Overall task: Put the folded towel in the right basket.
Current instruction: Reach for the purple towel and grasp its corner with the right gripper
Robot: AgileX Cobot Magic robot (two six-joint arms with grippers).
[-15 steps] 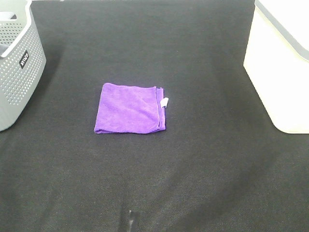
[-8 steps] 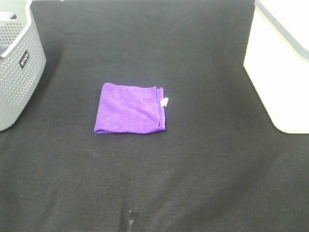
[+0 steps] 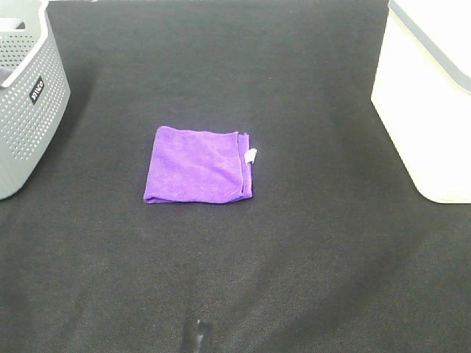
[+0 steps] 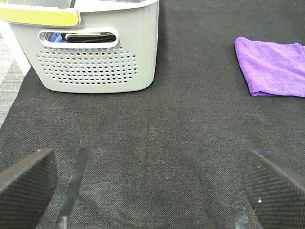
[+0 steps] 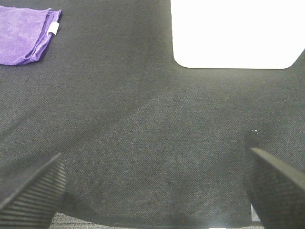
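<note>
A folded purple towel (image 3: pixel 199 165) with a small white tag lies flat in the middle of the black table. It also shows in the left wrist view (image 4: pixel 272 67) and the right wrist view (image 5: pixel 26 40). The white right basket (image 3: pixel 430 95) stands at the table's right edge; the right wrist view (image 5: pixel 236 33) shows its side wall. Neither gripper shows in the exterior view. My left gripper (image 4: pixel 150 191) is open and empty, well short of the towel. My right gripper (image 5: pixel 155 191) is open and empty, with the basket ahead of it.
A grey perforated basket (image 3: pixel 26 95) stands at the left edge; in the left wrist view (image 4: pixel 97 50) it holds dark and blue items. A strip of tape (image 3: pixel 199 334) lies near the table's front edge.
</note>
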